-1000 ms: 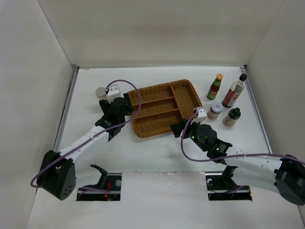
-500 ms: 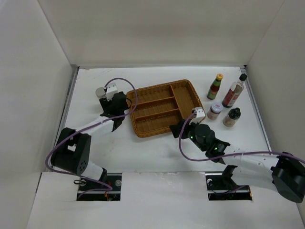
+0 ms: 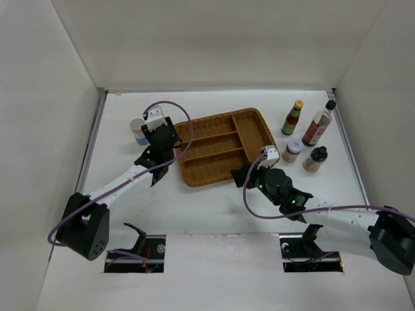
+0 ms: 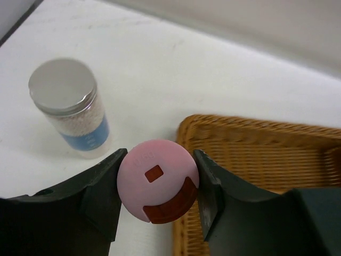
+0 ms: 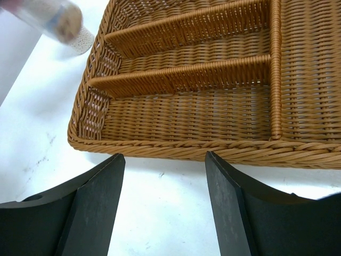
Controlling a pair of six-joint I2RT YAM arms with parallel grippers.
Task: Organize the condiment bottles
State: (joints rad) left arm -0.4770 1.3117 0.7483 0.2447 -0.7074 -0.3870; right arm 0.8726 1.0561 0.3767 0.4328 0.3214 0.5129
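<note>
The left gripper (image 4: 158, 184) is clamped on the pink-lidded jar (image 4: 154, 170), one finger on each side of the lid, at the left rim of the wicker tray (image 4: 250, 128); whether the jar rests on the table (image 3: 194, 207) cannot be told. The grey-capped blue-label jar (image 4: 69, 114) stands upright just beside it, to the left and farther back. The right gripper (image 5: 164, 160) hangs at the tray's near edge, jaws apart and holding nothing. Right of the tray stand the slim green yellow-capped bottle (image 3: 293, 118), the tall dark-red black-capped sauce bottle (image 3: 318, 124), the white-lidded jar (image 3: 291, 151) and the dark shaker (image 3: 315, 160)
</note>
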